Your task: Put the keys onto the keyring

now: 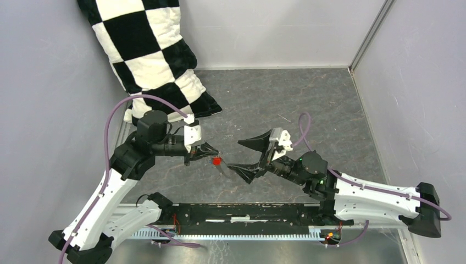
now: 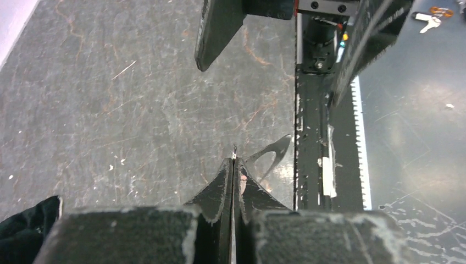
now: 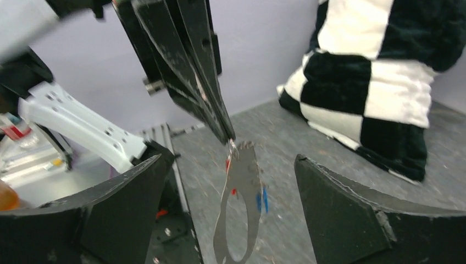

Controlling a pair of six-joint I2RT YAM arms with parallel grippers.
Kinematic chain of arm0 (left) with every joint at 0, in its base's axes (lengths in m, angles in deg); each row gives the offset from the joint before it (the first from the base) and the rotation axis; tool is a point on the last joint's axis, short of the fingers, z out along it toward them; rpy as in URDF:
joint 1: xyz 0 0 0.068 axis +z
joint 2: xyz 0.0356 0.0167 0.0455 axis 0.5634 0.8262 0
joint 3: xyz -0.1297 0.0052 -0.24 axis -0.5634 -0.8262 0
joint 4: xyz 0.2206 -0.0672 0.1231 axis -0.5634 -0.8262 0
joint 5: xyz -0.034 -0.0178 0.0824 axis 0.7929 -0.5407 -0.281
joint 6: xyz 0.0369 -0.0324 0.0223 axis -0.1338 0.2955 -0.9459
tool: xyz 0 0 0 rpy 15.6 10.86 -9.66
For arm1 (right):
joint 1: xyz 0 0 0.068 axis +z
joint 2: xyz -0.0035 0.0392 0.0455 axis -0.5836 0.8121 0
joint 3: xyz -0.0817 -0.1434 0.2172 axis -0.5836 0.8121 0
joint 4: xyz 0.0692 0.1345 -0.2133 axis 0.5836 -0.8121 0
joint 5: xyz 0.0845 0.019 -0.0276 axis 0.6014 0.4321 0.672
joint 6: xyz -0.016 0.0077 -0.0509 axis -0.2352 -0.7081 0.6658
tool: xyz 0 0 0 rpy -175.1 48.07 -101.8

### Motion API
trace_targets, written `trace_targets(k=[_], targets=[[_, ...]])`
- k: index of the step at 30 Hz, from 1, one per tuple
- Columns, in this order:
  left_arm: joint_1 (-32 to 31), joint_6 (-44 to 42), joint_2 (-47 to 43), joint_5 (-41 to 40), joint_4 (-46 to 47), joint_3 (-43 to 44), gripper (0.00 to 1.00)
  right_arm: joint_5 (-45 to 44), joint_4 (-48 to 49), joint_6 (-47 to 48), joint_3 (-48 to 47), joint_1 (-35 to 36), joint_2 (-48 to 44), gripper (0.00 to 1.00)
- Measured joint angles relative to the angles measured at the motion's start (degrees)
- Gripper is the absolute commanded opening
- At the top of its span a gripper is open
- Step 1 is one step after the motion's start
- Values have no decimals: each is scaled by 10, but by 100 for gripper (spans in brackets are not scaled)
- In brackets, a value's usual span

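Observation:
My left gripper [image 1: 211, 151] is shut on the top edge of the keyring [image 3: 243, 175], a thin grey loop that hangs down from its fingertips [image 3: 226, 132]. The red key [image 1: 217, 161] dangles just below those tips. In the blurred right wrist view, red [image 3: 234, 191] and blue [image 3: 261, 201] bits show against the band. My right gripper [image 1: 250, 157] is open, one finger on each side of the hanging loop [image 1: 226, 168] and not touching it. In the left wrist view the loop [image 2: 278, 144] shows just right of my closed fingertips [image 2: 228, 176].
A black-and-white checkered pillow [image 1: 159, 55] leans in the back left corner [image 3: 384, 82]. Grey walls close in the scratched grey tabletop [image 1: 308, 104] on three sides. A black rail [image 1: 247, 212] runs along the near edge between the arm bases.

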State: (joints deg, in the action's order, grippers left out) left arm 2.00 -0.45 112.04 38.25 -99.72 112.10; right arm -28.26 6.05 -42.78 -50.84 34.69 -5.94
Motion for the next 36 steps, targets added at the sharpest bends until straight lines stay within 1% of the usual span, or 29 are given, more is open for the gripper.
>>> trace_targets(k=[5, 9, 12, 16, 18, 20, 22, 23, 25, 27, 32, 36], targets=[[0, -10, 20, -28, 1, 2, 2, -22, -69, 9, -1, 2, 28, 98], [0, -10, 38, -39, 2, 9, 2, -42, -103, 24, -1, 10, 53, 97], [0, -10, 37, -44, 3, 9, 2, -59, -116, 42, -1, 17, 60, 87], [0, -10, 35, -44, 5, 9, 2, -79, -118, 64, -1, 24, 66, 76], [0, -10, 34, -44, 5, 9, 2, -85, -118, 73, -1, 26, 69, 66], [0, -10, 33, -44, 5, 10, 2, -89, -117, 81, -1, 28, 74, 48], [0, -10, 34, -43, 5, 12, 2, -90, -115, 87, -1, 29, 80, 33], [0, -9, 34, -43, 5, 14, 2, -90, -114, 90, -1, 29, 84, 28], [0, -2, 33, -43, 11, 17, 2, -90, -115, 91, -2, 30, 93, 13], [0, 5, 31, -43, 14, 17, 2, -90, -114, 94, -3, 30, 100, 1], [0, 16, 22, -43, 20, 17, 2, -91, -103, 95, -5, 30, 100, 0], [0, 20, 3, -43, 44, -5, 2, -97, -102, 96, -5, 30, 87, 1]])
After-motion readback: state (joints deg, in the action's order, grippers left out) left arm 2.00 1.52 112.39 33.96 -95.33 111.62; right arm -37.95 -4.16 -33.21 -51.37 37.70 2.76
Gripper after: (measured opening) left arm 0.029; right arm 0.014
